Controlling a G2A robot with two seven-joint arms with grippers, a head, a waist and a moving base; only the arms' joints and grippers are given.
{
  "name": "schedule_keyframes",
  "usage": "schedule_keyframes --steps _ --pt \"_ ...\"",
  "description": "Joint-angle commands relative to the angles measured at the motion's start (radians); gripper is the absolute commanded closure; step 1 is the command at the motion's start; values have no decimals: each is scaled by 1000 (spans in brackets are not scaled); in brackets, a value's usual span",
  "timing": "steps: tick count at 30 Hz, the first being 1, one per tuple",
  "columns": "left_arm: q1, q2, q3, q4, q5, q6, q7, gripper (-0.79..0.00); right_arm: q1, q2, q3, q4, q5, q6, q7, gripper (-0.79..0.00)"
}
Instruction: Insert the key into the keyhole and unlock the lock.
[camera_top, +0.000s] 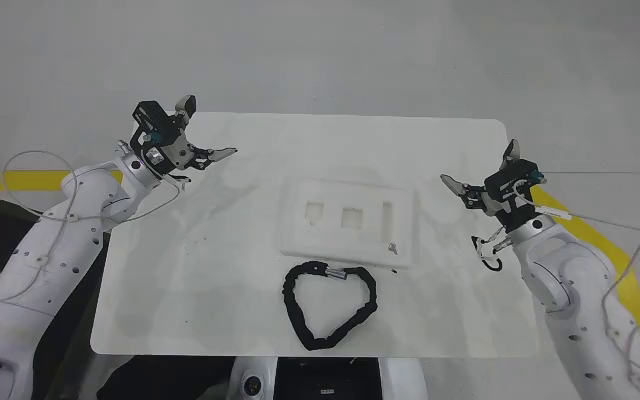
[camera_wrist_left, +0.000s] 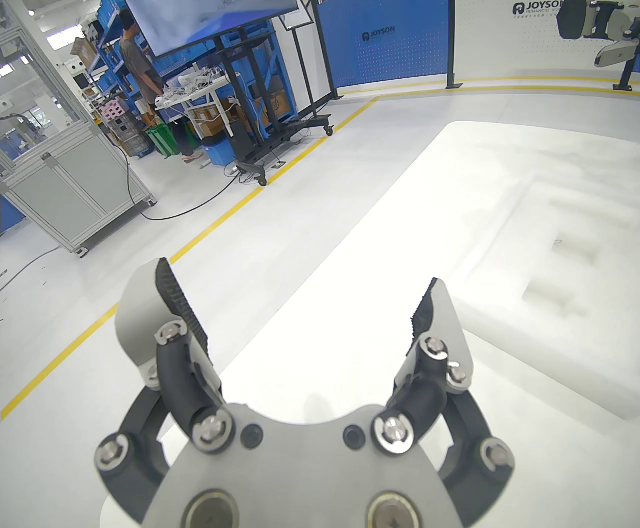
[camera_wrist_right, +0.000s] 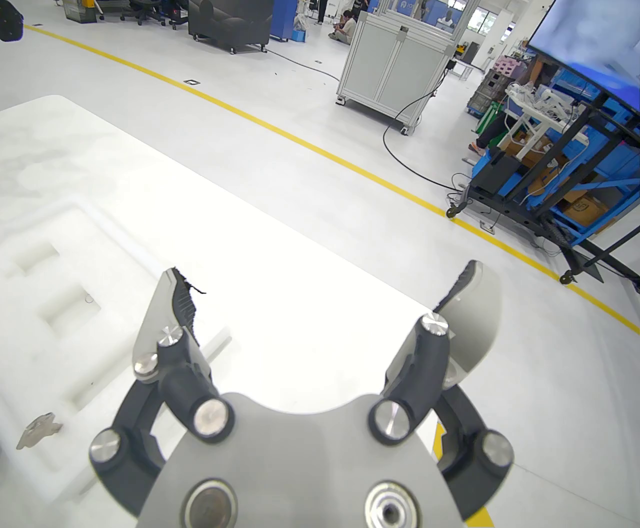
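left end effector (camera_wrist_left: 298, 274) fingers apart, right end effector (camera_wrist_right: 324, 270) apart | small flat silver metal key (camera_wrist_right: 39, 430) likely light, stiff, slippery; pinch its head | black sleeved chain lock (camera_top: 322, 270) likely floppy

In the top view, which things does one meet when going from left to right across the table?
left gripper → lock → key → right gripper

Key (camera_top: 393, 246), apparently loose, near looped lock (camera_top: 293, 303)
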Motion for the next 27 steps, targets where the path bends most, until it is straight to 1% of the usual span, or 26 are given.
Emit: schedule_keyframes --steps 1,20,21,24,27 --pt "0 0 0 0 0 0 0 -784 0 0 0 0 0 0 0 -785" --pt "0 0 0 0 0 0 0 -785 -1 0 -2 -2 -3 -3 5 -785" --pt "0 0 0 0 0 0 0 -785 -5 0 -6 -10 -8 -8 20 -785" --pt "0 0 0 0 0 0 0 -785 -16 0 -13 -48 28 -45 125 -785" --pt "0 0 0 0 0 0 0 -785 -30 0 -21 -107 100 -76 231 -785"
